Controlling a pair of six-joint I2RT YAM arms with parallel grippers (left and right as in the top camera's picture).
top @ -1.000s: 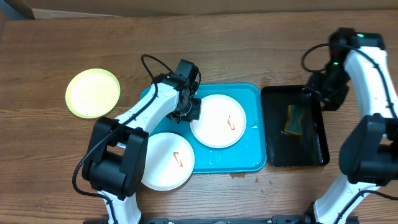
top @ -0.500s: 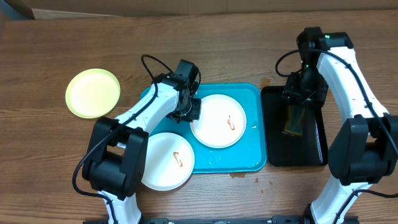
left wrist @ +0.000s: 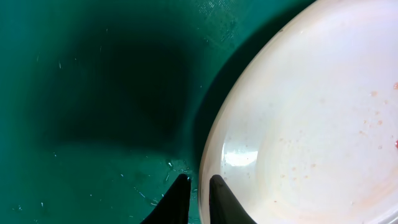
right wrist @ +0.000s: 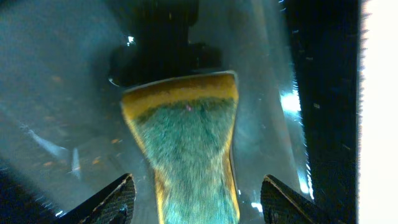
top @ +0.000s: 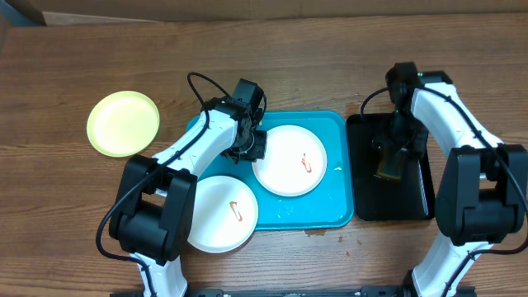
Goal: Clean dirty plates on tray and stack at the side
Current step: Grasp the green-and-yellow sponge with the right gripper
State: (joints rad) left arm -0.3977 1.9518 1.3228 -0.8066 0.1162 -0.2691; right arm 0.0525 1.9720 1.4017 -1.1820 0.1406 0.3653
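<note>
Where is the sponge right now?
In the overhead view the sponge lies in the black tray on the right, beside the turquoise tray. The open right gripper hangs over it.

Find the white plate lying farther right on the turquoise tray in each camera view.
Overhead: the white plate lies mid-tray, the left gripper at its left rim.
Left wrist: the white plate fills the right side, fingertips either side of its rim.
Right wrist: not in it.
Shared landmark: the turquoise tray, overhead and left wrist.
</note>
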